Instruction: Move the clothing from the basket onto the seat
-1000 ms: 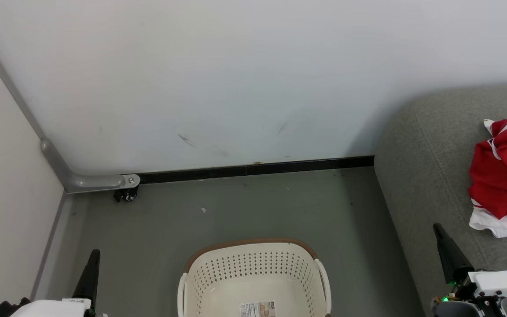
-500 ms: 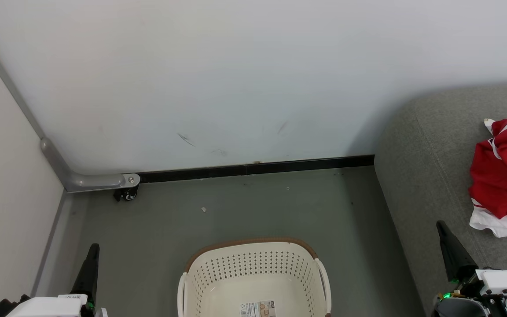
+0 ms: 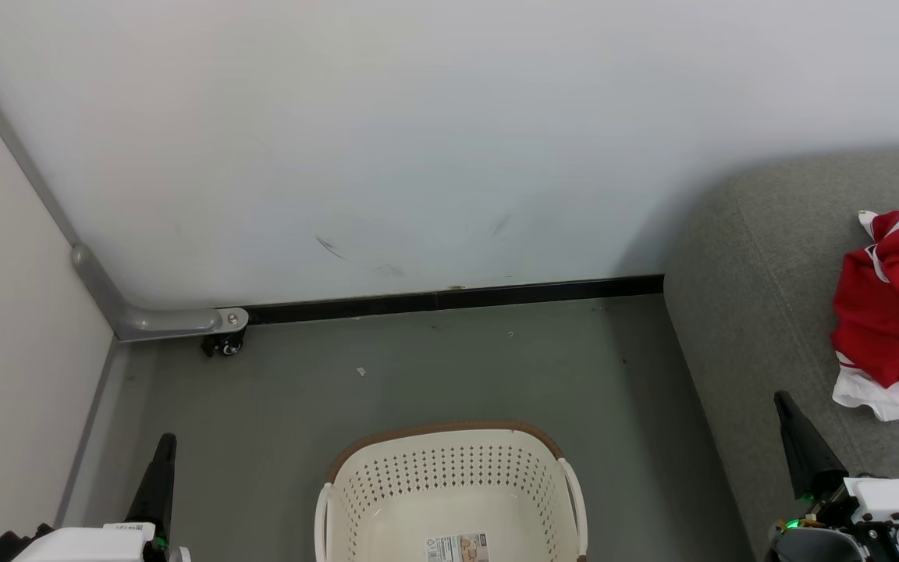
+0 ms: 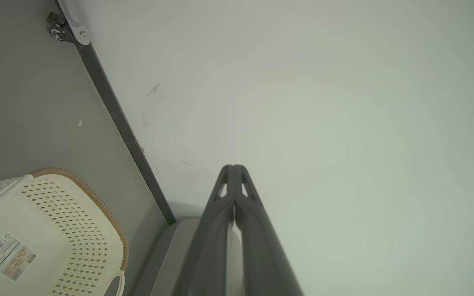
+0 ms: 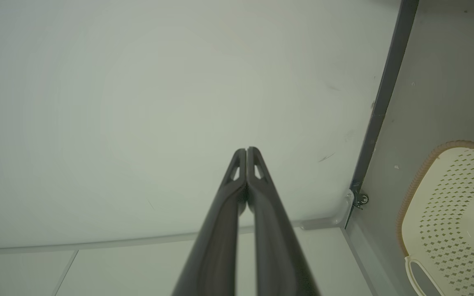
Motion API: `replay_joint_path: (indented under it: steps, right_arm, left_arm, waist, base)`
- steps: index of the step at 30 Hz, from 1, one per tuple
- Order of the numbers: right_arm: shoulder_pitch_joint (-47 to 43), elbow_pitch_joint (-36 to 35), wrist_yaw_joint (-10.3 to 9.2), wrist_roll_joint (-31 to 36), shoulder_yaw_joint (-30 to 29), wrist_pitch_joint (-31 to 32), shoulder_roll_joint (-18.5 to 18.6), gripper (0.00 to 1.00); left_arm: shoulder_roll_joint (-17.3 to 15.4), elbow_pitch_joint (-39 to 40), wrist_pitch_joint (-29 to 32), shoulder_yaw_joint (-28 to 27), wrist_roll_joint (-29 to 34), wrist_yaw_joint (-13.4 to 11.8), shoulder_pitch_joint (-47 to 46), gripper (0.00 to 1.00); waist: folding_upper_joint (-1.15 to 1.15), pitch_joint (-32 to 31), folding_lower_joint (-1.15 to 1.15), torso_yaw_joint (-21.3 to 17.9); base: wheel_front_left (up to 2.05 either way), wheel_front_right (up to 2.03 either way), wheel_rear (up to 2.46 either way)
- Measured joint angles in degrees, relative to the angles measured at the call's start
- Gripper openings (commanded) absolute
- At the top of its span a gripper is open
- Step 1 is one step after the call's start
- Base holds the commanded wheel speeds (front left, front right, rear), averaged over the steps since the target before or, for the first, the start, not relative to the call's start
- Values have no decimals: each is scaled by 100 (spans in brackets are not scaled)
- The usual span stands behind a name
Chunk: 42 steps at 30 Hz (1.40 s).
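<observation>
One big pale wall [image 3: 418, 140] at the back, scuffed low down, no part in the job. Next the seat [image 3: 762, 312], grey upholstery with a rounded corner, off to the robot's right. The clothing [image 3: 883, 312] lies on it in a crumpled red heap with white stripes. A white piece pokes out at the bottom, and the head view's edge cuts part of the heap off. Grey floor [image 3: 418, 367] runs from wall to robot. The basket [image 3: 443, 428] stands on it straight in front of the robot, near the seat's side and well apart from the heap. Inside it: bare cream bottom with the label [image 3: 457, 548] stuck on, no cloth that I can see. Its near part is cut off by the frame, so can't vouch for that bit.

The left end effector [image 4: 233, 169] has its fingers pressed together on nothing, low at the basket's left. The right end effector [image 5: 246, 151] is the same, closed and empty, low by the seat's front.

Judgement: transfer looks done or nearly done, and the step in hand is a check. To do it well, tilt the head down and see the whole basket bottom before calling it. If a piece is left, open the fingers first, come in from above and pinch a fold. Lift it clear so the light basket doesn't drag, then drop it beside the heap, away from the seat's edge.
</observation>
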<state>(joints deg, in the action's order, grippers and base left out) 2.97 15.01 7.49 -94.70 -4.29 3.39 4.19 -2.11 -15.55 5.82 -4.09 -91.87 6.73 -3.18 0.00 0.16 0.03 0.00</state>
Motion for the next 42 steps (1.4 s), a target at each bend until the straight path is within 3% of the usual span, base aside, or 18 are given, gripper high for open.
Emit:
replay_joint_path:
  steps: [42]
  right_arm:
    - [23, 10, 0, 1, -23, 13, -2, 0]
  left_arm:
    - [2, -32, 16, -7, 1, 5, -24, 0]
  waist:
    - [0, 0, -1, 0]
  base:
    - [0, 0, 0]
